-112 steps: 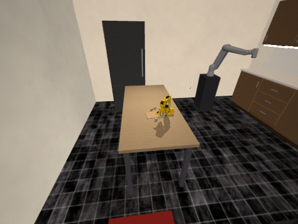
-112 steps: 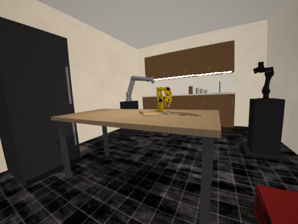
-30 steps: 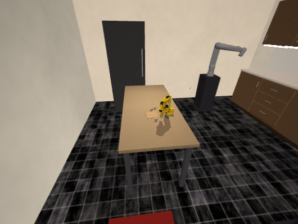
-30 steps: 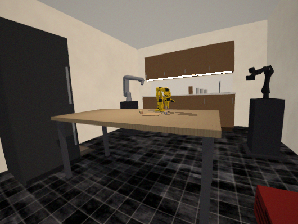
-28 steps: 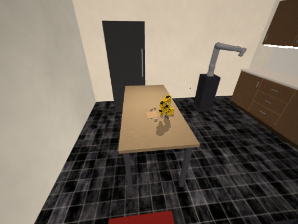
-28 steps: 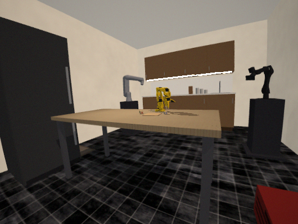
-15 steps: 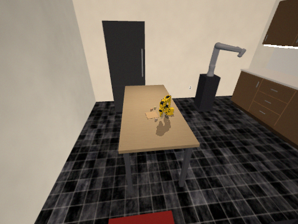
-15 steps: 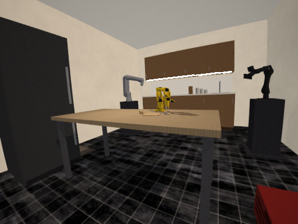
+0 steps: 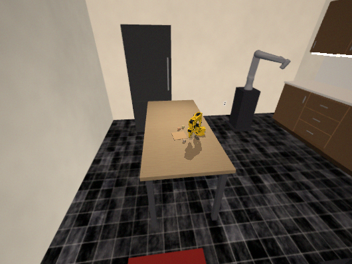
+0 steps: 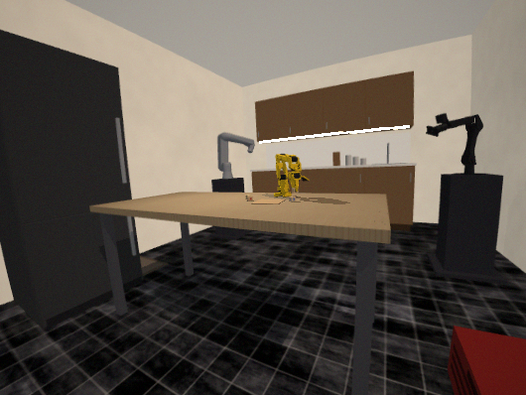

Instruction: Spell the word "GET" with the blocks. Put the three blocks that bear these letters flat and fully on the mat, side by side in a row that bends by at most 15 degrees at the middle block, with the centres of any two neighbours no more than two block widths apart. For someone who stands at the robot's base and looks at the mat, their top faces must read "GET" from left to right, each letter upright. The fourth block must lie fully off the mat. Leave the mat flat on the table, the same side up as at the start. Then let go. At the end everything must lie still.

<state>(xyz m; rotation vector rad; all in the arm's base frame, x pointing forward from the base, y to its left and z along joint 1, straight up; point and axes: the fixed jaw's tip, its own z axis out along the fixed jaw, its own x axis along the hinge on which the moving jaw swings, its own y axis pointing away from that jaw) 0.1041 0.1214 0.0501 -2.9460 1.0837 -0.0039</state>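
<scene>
A small arm [image 9: 195, 125] in bright yellow, its boxy links broken up by black blocks at the joints, appears in both views. At this range any cables, screws or markings are too small to make out.

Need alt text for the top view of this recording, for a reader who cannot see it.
A small yellow arm stands on a long wooden table beside a tan mat, its gripper shut on a block too small to read. Other small blocks lie near the mat. A dark fridge and a grey arm stand behind.
</scene>
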